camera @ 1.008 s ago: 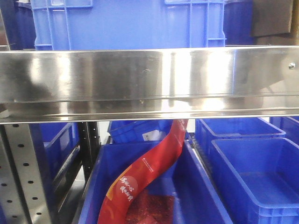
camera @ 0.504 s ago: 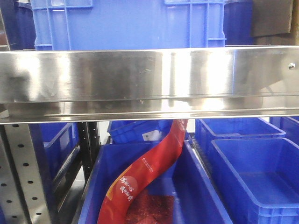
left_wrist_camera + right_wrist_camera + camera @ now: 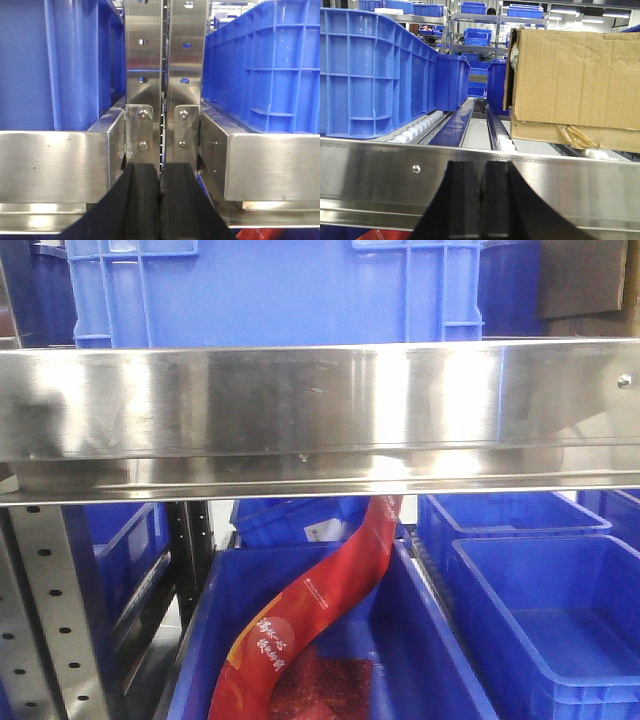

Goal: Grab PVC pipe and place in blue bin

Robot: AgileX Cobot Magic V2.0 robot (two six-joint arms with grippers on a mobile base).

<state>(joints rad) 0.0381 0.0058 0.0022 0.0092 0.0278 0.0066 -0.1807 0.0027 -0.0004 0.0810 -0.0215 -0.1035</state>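
The small white PVC pipe is seen in no view, so its bearing and nearer arm cannot be judged, while the left gripper [image 3: 160, 200] and right gripper [image 3: 481, 200] are both pressed closed, empty, before the steel shelf rail [image 3: 320, 410].

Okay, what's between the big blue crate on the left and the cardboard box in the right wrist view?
A roller conveyor lane with a smaller blue plastic bin standing on it, between the large blue plastic crate and the brown cardboard box, seen in the right wrist view.
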